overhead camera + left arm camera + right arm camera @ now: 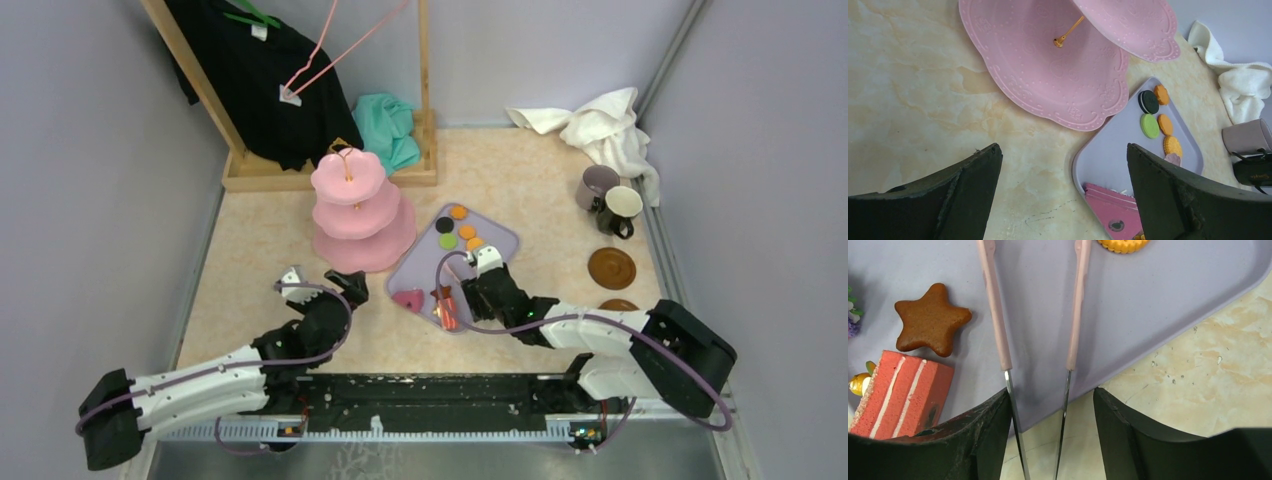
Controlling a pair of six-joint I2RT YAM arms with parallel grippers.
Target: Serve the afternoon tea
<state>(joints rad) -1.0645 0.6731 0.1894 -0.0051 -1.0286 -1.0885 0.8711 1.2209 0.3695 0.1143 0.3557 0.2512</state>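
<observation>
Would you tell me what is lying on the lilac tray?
Visible on the lilac tray: orange, black and green rounds, a brown star, a red cake slice, pink tongs, other small pieces. The right claw hides part of it from above.

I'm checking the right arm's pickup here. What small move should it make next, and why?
Probably close the right gripper on the pink tongs. Both tong arms lie between its open fingers on the lilac tray, with a gap beside one finger, so nothing looks clamped yet.
</observation>
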